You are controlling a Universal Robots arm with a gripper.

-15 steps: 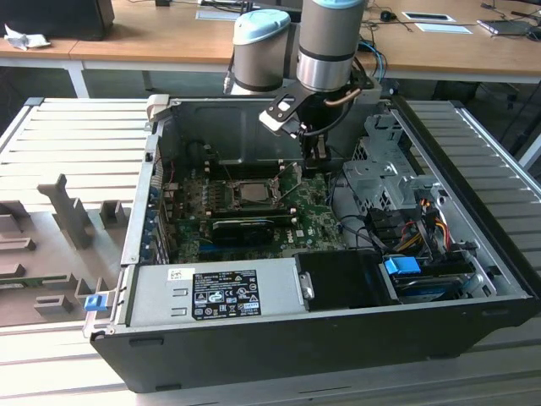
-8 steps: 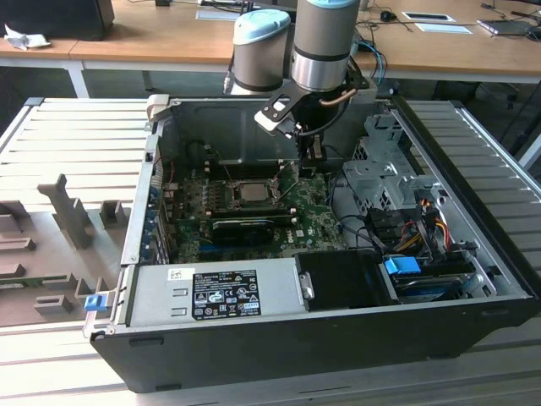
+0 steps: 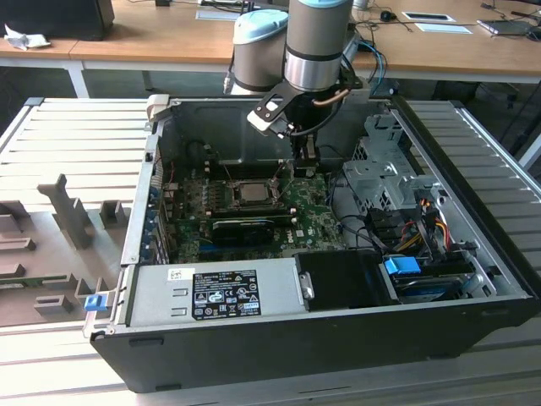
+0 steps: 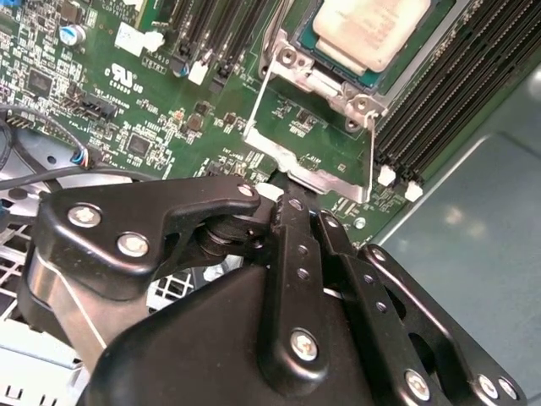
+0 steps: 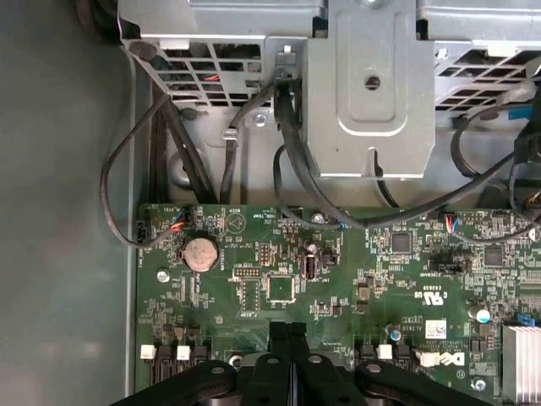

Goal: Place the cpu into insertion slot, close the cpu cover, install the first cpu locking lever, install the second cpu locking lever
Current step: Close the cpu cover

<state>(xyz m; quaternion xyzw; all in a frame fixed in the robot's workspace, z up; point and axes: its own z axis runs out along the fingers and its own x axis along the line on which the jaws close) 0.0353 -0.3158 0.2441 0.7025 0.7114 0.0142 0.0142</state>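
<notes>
The cpu (image 4: pixel 368 30) lies flat in the insertion slot (image 4: pixel 325 82) on the green board, its silver top showing; in the exterior view the cpu (image 3: pixel 251 193) sits mid-board. The cpu cover (image 4: pixel 314 167) is swung open away from the slot, and the board shows through its window. My gripper (image 4: pixel 292 210) is shut, its black fingertips right at the cover's free edge; I cannot tell whether they touch it. In the first wrist view the gripper (image 5: pixel 289 334) points down at the board with its fingers pressed together. The gripper (image 3: pixel 306 162) hangs just to the exterior view's right of the cpu.
Black memory slots (image 4: pixel 439 93) flank the socket. A metal drive cage (image 3: pixel 385 178) with cables (image 5: pixel 287 152) stands at the exterior view's right, and the power supply (image 3: pixel 211 292) sits along the case's near side. A coin battery (image 5: pixel 200 251) lies on the board.
</notes>
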